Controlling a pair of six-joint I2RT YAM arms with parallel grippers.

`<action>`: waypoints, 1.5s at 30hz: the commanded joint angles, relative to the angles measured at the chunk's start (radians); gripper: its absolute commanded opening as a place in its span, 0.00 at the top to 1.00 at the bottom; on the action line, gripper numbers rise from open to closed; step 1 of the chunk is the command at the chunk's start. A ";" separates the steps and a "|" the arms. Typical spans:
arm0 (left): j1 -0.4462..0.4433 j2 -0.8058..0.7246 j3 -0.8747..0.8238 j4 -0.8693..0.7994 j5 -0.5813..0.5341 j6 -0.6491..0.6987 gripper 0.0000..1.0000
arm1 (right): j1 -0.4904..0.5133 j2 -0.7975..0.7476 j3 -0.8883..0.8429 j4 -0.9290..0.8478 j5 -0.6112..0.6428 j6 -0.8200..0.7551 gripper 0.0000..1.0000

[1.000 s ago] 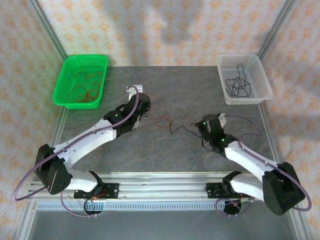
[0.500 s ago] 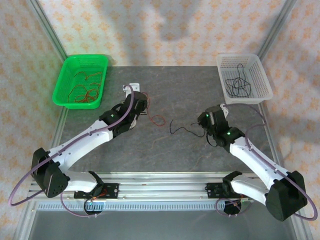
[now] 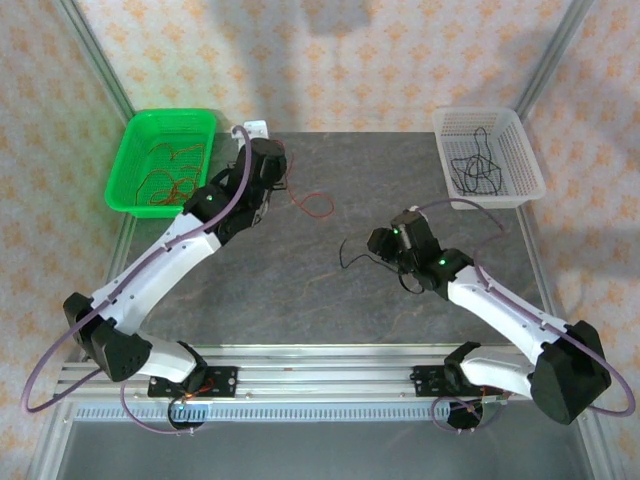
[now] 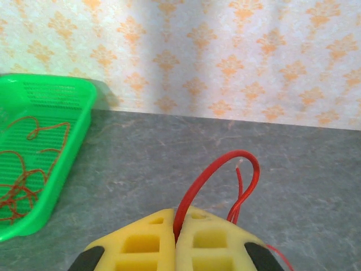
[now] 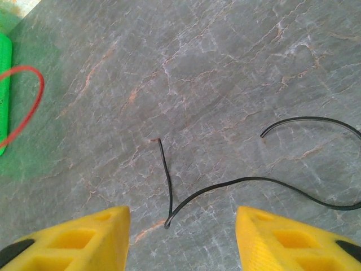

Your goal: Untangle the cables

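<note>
Left tool [image 4: 176,248]: shut tight, pinching the red wire [image 4: 248,169] between its two yellow pads [image 4: 141,243].
Red wire: it comes up out of the pads and makes a loop just in front of the left tool. Its loose end points up inside the loop.
Right tool [image 5: 180,237]: open about halfway, with nothing in it.
Black wire [image 5: 225,186]: flat on the surface [image 3: 330,300], under the right tool. Its sharp bend lies between the two pads, and the long part runs off to the tool's right.
The two wires: apart, not touching.
Green basket [image 3: 165,115]: ahead and to the left of the left tool, with red wires inside.
White basket [image 3: 480,115]: well apart from the right tool, with black wires inside.
What could go wrong, left: the red wire is very thin, so it may slip out of the pads. The hanging loop may catch on the basket rim and land outside.
What could go wrong, right: the black wire lies so flat that the pads may close over it and miss. They may also push it away or press hard on the surface.
</note>
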 commanded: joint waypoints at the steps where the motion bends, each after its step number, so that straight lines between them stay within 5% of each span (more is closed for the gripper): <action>1: 0.039 0.037 0.077 -0.090 -0.045 0.051 1.00 | 0.007 -0.005 0.024 -0.001 -0.005 -0.026 0.47; 17: 0.478 0.146 0.279 -0.111 0.016 0.046 1.00 | 0.008 -0.040 -0.011 -0.008 -0.032 -0.059 0.41; 31: 0.749 0.236 0.330 -0.016 0.009 0.006 1.00 | 0.008 -0.073 -0.059 -0.012 -0.031 -0.049 0.41; 45: 0.859 0.351 0.098 0.161 0.154 -0.065 1.00 | 0.010 -0.036 -0.065 0.005 -0.035 -0.044 0.41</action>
